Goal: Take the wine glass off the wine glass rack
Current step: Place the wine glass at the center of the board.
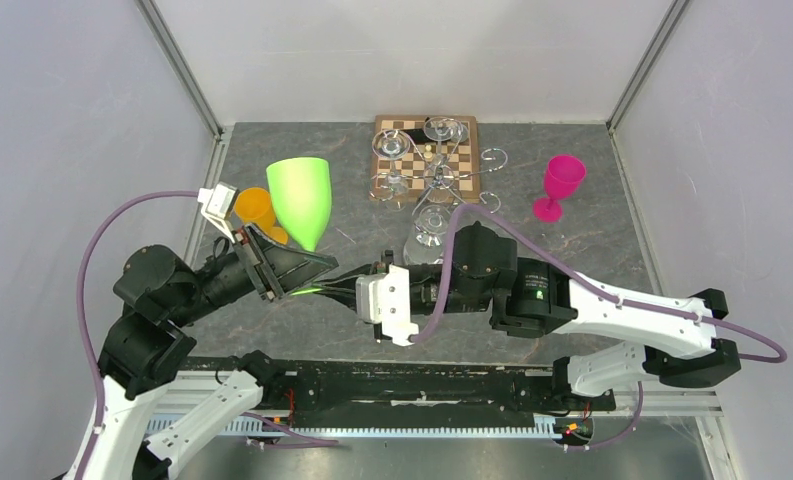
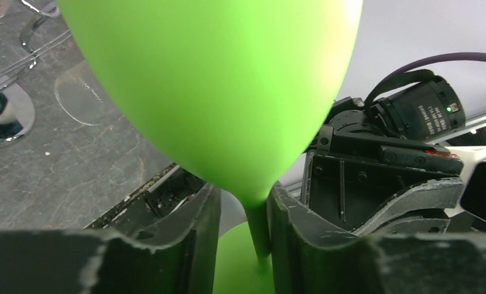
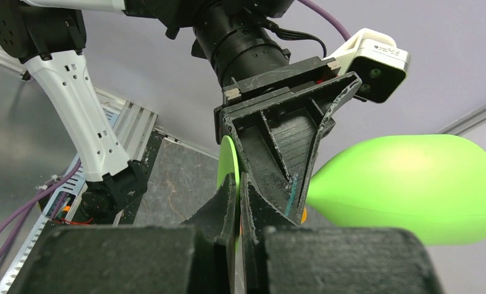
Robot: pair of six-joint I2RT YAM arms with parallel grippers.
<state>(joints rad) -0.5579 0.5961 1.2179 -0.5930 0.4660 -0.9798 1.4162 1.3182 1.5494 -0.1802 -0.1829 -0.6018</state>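
Dark grey stone-patterned tabletop (image 1: 592, 265); plain pale grey enclosure walls (image 1: 62, 130) at left, rear, right; slanted aluminium corner posts (image 1: 180, 65) at rear corners; even, diffuse light.

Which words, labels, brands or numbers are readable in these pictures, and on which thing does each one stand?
No text can be read with certainty.
White printed lines on the black motor housing, beside its green light: too blurred to read.
Green wine glass and chessboard: no writing visible.
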